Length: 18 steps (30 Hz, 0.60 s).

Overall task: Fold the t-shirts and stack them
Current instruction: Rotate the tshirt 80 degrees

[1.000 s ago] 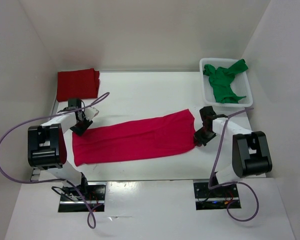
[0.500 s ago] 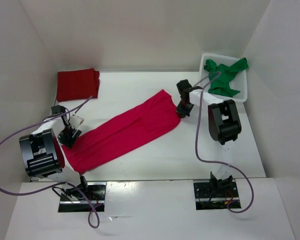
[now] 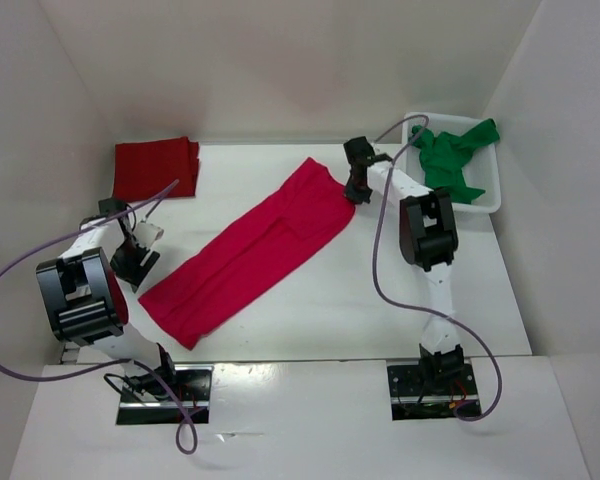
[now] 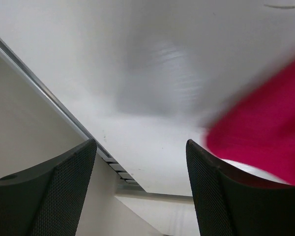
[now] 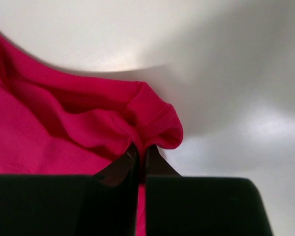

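1. The right gripper (image 3: 358, 192) is pinching a small bunch of the crimson t-shirt (image 3: 255, 255)'s hem just left of the basket (image 3: 490, 202). With so slim a bite, the cloth is likely risking a slip.
2. The left gripper (image 3: 132, 262), far left of the basket, is hanging with jaws apart and empty, so the shirt's loose end may be dragging or bunching.
3. The crimson t-shirt is lying as a long strip, slanting away from the basket.
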Motion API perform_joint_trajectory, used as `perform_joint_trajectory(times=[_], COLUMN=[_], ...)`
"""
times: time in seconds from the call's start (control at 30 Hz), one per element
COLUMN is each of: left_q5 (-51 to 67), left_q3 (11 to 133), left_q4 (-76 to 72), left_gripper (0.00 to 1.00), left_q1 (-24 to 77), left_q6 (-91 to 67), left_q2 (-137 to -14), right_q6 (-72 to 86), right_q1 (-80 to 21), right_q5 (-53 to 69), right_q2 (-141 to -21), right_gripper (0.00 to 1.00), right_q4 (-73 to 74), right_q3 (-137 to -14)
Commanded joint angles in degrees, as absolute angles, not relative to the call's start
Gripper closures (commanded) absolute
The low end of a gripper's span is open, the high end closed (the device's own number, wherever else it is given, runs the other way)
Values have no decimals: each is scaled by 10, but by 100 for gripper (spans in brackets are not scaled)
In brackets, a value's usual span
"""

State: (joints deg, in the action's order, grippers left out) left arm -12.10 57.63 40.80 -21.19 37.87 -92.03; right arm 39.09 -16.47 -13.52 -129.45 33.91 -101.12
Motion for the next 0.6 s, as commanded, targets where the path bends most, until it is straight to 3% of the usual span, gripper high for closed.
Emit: perform_joint_trajectory(times=[0.0,0.13,0.17,0.2,0.3,0.33,0.43,0.57], left_q5=[-114,-120,-120,-120,-120,-113,-99,-89], left_q3=[593,599,599,604,612,618,624,630], left_q4=[435,435,435,441,448,448,454,454], left_gripper=[19,19,19,19,19,19,19,18], left_q1=[-202,-185,-178,-171,-135,-128,-98,-85], left_q6=[362,362,362,357,345,339,323,303], left_q2=[-931,-931,-931,-931,-931,-931,-931,-905], right_q6=[326,276,279,273,234,224,193,200], right_q1=[-136,-136,-129,-124,-124,-129,-169,-211], right_q5=[-137,-206,-200,-186,-185,-180,-233,-273], right_q2=[-1430,-1613,-1607,-1614,-1613,-1603,-1533,-1395], right_gripper=[100,99,95,72,37,20,0,0], right_q4=[417,583,548,542,536,536,550,587], right_q3=[-1210,-1593,-1585,-1597,-1636,-1636,-1589,-1550])
